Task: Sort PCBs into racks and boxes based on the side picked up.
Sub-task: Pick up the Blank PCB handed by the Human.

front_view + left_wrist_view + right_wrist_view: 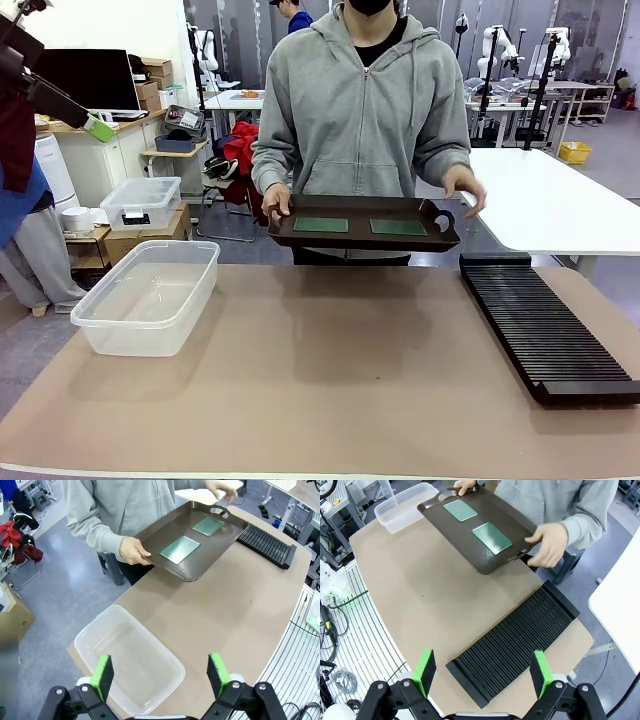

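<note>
Brown tray (pixel 350 242) hand-held: slip risk

Two PCBs (pixel 321 225) are laid flat on the tray, held by a person at the table's far edge. Above the tub (pixel 135 650) the left gripper (pixel 161 669) is spread wide; above the rack (pixel 520 635) the right gripper (pixel 483 666) likewise. Boards could be slid or misgripped if the tray is tilted.

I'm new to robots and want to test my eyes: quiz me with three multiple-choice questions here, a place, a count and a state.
1. Where are the PCBs? A on the floor; B on the tray the person holds; C on a chair.
2. How many PCBs? A one; B two; C four.
3. The left gripper and right gripper are: A open; B shut on a board; C shut on the tray.
Answers: 1 B, both lie on the brown tray; 2 B, two show, both green; 3 A, green pads stand wide apart, nothing between.
</note>
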